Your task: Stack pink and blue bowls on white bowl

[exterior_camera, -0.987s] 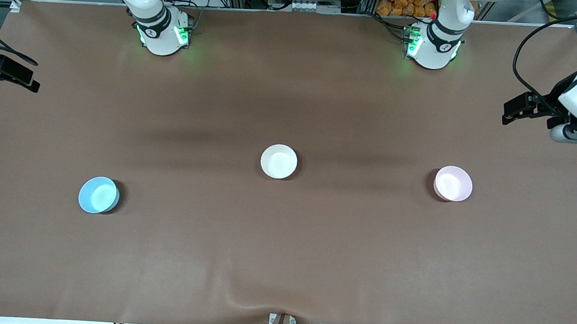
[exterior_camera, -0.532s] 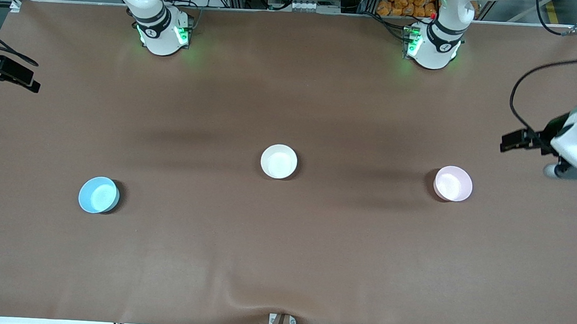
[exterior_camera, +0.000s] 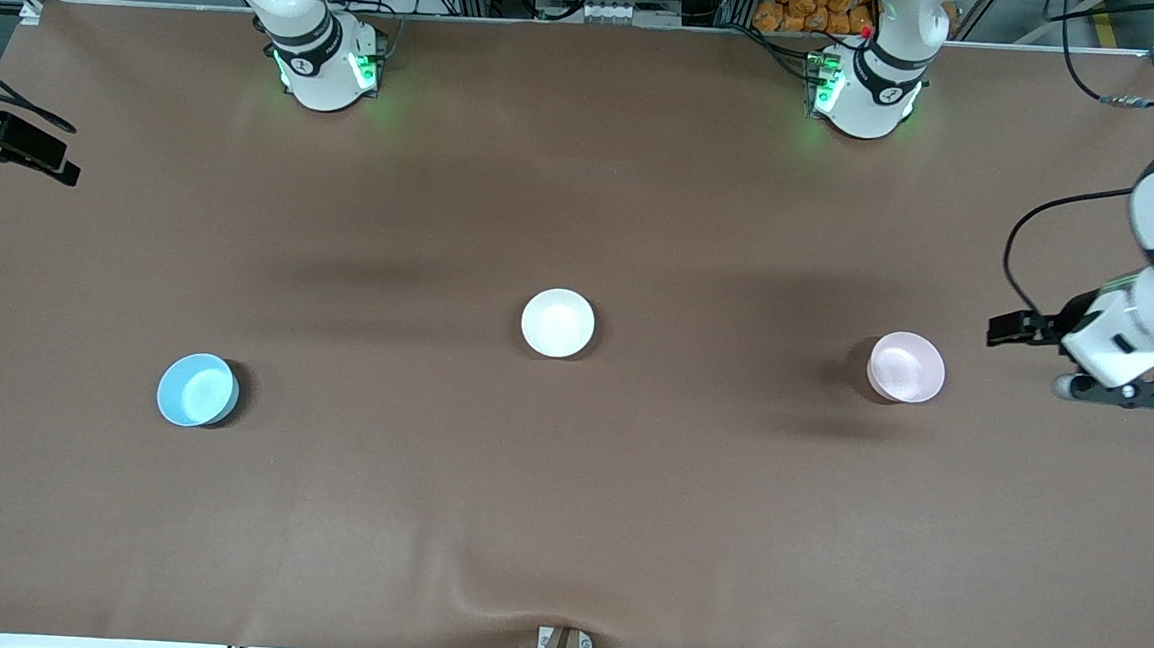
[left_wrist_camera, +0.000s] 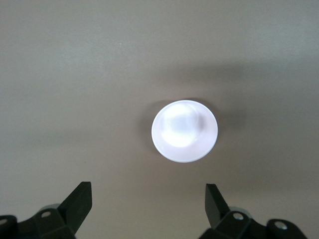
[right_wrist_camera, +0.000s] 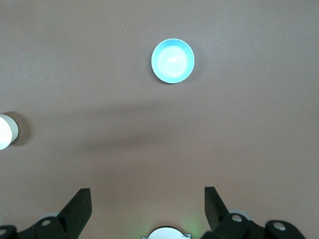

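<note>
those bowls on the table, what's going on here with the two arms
Nothing is stacked yet. The white bowl sits mid-table, the pink bowl toward the left arm's end and the blue bowl toward the right arm's end, all apart. The left tool is open in the air beside the pink bowl, toward the left arm's end of the table. The right tool waits, open, high above the table. Neither holds anything.

Three bowls stood apart on the table [exterior_camera: 565,524]. The white bowl [exterior_camera: 558,323] sat centrally, the pink bowl [exterior_camera: 906,367] toward the left arm's end, the blue bowl [exterior_camera: 197,390] toward the right arm's end, nearest the front camera.
</note>
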`<state>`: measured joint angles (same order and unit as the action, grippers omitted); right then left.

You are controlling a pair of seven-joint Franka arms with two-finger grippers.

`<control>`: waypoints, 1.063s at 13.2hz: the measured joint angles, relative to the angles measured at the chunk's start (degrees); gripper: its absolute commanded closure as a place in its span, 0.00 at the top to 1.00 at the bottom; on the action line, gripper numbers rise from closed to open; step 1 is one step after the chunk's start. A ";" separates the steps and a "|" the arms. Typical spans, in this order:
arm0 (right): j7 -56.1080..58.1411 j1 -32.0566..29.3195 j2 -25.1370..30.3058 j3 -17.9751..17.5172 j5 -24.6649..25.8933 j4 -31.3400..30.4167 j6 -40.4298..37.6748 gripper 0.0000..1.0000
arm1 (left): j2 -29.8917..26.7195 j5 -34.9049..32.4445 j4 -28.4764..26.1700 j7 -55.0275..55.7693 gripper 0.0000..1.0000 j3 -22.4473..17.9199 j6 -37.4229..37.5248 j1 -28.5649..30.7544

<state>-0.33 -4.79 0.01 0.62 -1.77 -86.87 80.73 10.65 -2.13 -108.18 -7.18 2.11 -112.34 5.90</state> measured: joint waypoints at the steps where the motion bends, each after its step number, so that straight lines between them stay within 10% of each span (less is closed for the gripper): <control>1: 0.00 0.00 -0.02 0.01 0.00 0.00 0.05 1.00 | 0.09 -0.58 -2.77 -0.39 1.00 0.06 -3.58 -0.03; 10: -0.02 -1.28 -0.38 0.47 -0.01 0.00 5.12 1.00 | 8.18 -3.64 -17.22 -0.85 1.00 0.06 -30.91 1.46; 14: -0.02 -1.65 -2.19 0.49 -0.03 -0.08 8.17 1.00 | 10.74 -4.96 -17.70 -1.80 0.67 0.06 -34.50 1.67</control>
<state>-0.35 -6.44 -2.18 1.11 -1.79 -86.96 88.90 21.39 -7.09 -125.88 -8.97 2.17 -146.84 7.58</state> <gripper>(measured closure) 0.000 0.185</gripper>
